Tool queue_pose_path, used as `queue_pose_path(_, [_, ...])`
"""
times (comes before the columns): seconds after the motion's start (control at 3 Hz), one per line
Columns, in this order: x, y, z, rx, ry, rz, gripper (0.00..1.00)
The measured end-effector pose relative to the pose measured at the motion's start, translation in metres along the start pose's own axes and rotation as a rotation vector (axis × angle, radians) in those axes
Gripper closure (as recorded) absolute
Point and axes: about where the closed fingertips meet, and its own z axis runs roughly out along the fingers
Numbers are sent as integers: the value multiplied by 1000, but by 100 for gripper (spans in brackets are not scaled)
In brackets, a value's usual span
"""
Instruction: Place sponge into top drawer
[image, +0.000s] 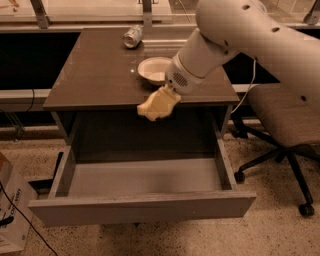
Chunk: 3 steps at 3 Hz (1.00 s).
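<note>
The top drawer (145, 177) stands pulled open below the brown cabinet top, its grey floor bare. My gripper (159, 104) hangs at the cabinet's front edge, above the back of the open drawer. A pale-yellow mass sits at its tip, where the sponge (156, 106) and the pale fingers blend together. The sponge is held in the air, off the tabletop and well above the drawer floor.
A white bowl (154, 69) sits on the brown cabinet top (95, 75) just behind the gripper. A tipped metal can (133, 36) lies at the back. An office chair (282, 117) stands to the right. A cardboard box (10, 210) stands at the lower left.
</note>
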Motion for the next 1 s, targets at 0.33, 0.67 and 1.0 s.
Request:
queue_pose_path(0.33, [38, 22, 3, -14, 58, 90, 100])
queue_pose_path(0.67, [66, 29, 30, -40, 67, 157, 100])
queue_pose_path(1.0, [102, 32, 83, -82, 85, 249, 100])
